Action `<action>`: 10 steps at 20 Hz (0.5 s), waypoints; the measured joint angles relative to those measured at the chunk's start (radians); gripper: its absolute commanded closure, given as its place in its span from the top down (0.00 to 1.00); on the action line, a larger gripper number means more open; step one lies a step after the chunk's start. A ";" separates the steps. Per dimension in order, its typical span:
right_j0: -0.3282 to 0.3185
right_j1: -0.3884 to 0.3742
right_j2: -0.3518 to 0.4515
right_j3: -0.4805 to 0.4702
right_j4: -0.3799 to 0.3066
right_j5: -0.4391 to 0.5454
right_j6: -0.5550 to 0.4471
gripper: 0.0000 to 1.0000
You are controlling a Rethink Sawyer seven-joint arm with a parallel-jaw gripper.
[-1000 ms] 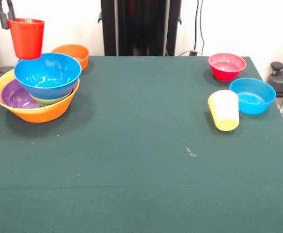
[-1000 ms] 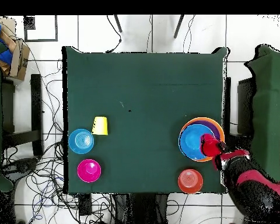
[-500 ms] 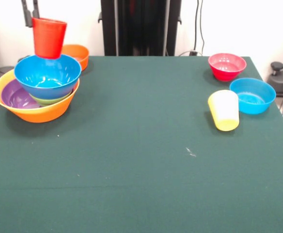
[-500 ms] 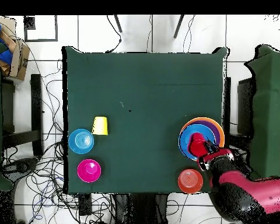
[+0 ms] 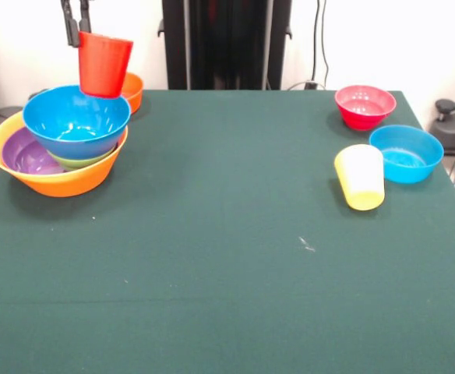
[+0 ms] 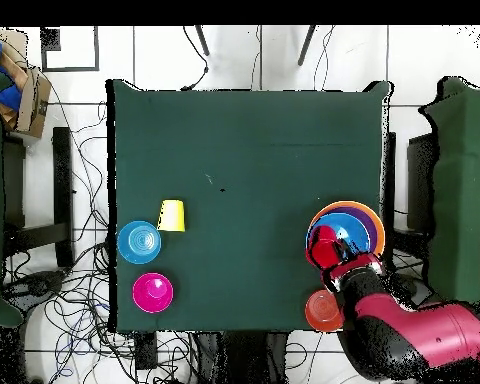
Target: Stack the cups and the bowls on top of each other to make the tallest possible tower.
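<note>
Gripping the red cup (image 5: pixel 104 64) by its rim, w/ gripper (image 5: pixel 76 26) fingers (image 5: pixel 69 23) pinching the far-left edge, one inside and one outside as far as front view shows. Hanging upright, slightly tilted, in the air above the back rim of the blue bowl (image 5: pixel 76 121) topping the tower (image 5: pixel 58 148); not resting in it. Sitting under that blue one: a green bowl (image 5: pixel 83 160), then purple (image 5: pixel 26 153), all nested in the big yellow-orange bowl (image 5: pixel 64 179) at the table's (image 5: pixel 227 257) left side in front view. Peeking out behind the cup: small orange bowl (image 5: pixel 134 87), near the back edge, partly covered by the arm (image 6: pixel 409 335) in overhead.

Other side of the table: pink-red bowl (image 5: pixel 365 106) near the back corner, second blue bowl (image 5: pixel 406 153) just in front of it, yellow cup (image 5: pixel 360 177) lying on its side right beside that blue one, prob touching but can't tell. Overhead showing the red cup (image 6: pixel 325 243) over the tower's edge nearest the robot base.
</note>
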 measured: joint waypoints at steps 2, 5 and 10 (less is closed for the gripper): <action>-0.008 0.001 -0.009 0.001 0.001 -0.001 0.000 0.00; -0.025 0.008 -0.012 0.001 0.008 -0.001 0.000 0.00; -0.082 0.054 -0.016 0.001 0.027 -0.001 0.000 0.00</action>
